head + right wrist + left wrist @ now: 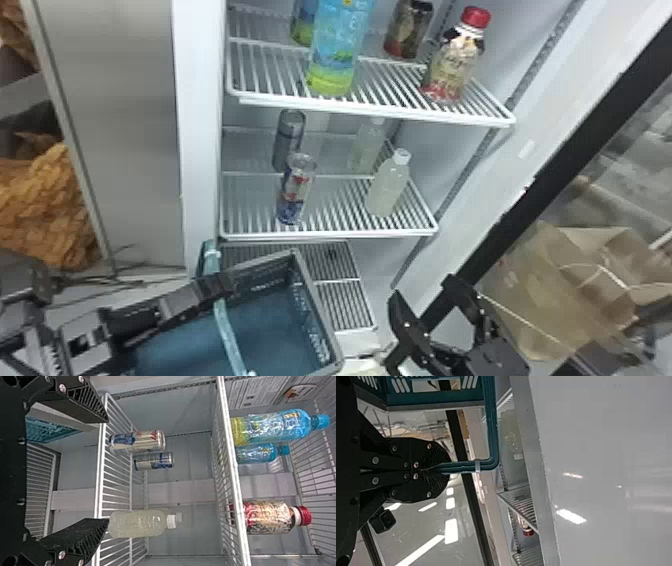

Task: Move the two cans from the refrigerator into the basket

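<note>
The 2 cans were in the refrigerator, upright on the left part of the middle wire shelf [330,233]. The front can [296,190], marked in red, silver and blue, stood near the shelf's front edge, and the rear can [289,140] stood behind it and slightly to its left. On the right part of that shelf stood 2 bottles of pale liquid, the front pale bottle [389,185] with a white cap and the rear pale bottle [369,145] behind it. The upper shelf [370,111] held a large blue bottle [335,55] with a yellow-green base, a smaller blue bottle [302,25] behind it, a dark container [407,30], and a red-capped bottle [455,60] farther right. The left gripper [220,285] had its 2 fingers pressed together on the handle [227,330] of the blue basket [315,300]; in the left wrist view the handle ran out from between its fingertips. The basket was below the middle shelf, in front of a lower rack [345,305]. The right gripper [424,292] was to the right of the basket, its jaws spread wide with nothing between them. A brown paper bag [565,290] showed beyond it on the right, past the dark door frame [545,190].
</note>
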